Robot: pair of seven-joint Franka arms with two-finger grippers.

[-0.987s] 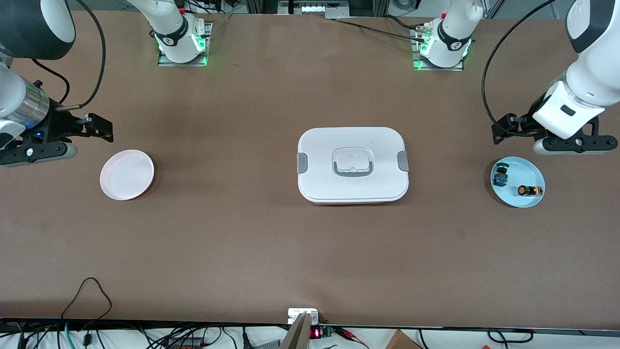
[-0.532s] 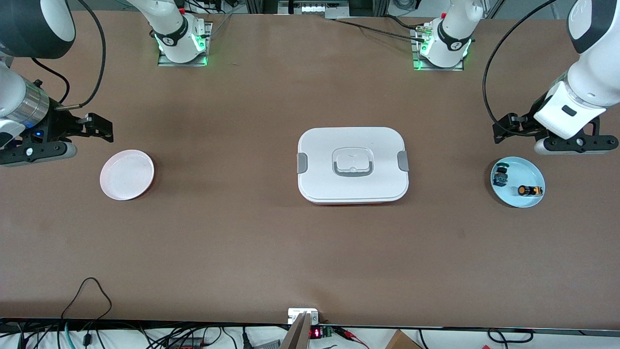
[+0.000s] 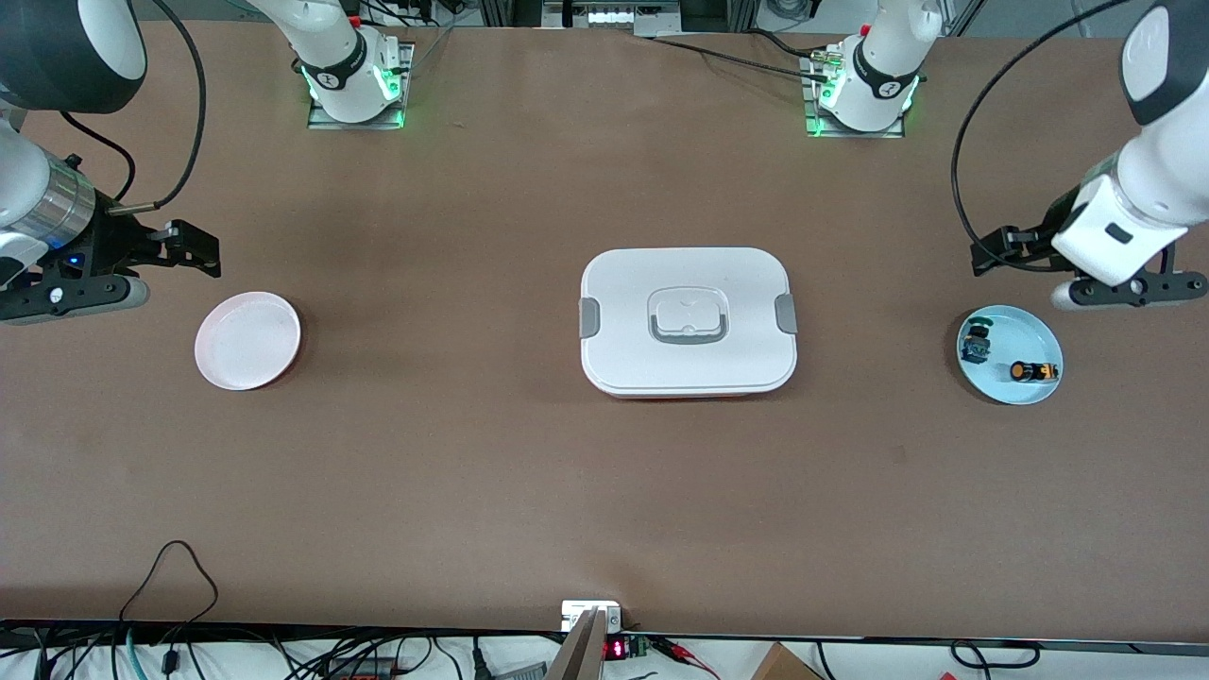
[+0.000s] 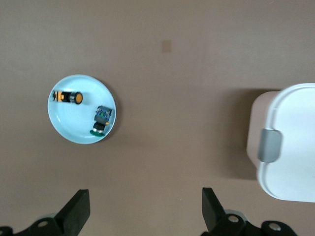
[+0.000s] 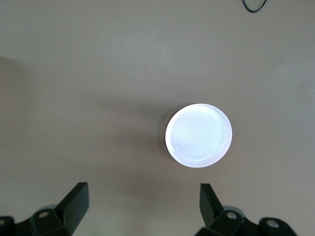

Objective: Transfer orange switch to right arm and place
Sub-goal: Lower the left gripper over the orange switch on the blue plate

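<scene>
The orange switch point(image 3: 1031, 371) lies in a light blue dish point(image 3: 1015, 331) toward the left arm's end of the table, and also shows in the left wrist view point(image 4: 69, 96). My left gripper point(image 3: 1086, 274) hangs open and empty over bare table next to that dish point(image 4: 74, 125); its jaws stand wide apart in the left wrist view point(image 4: 145, 209). My right gripper point(image 3: 104, 274) waits open and empty over bare table beside a white dish point(image 3: 247, 340), seen in the right wrist view point(image 5: 142, 201).
A small blue-and-green part point(image 3: 976, 346) shares the blue dish with the switch, and also shows in the left wrist view point(image 4: 102, 118). A white lidded box point(image 3: 688, 321) with grey clips sits mid-table. The white dish point(image 5: 198, 135) is empty. Cables run along the table's front edge.
My left gripper has shifted a little toward the left arm's end of the table, still open. The right arm has not moved.
</scene>
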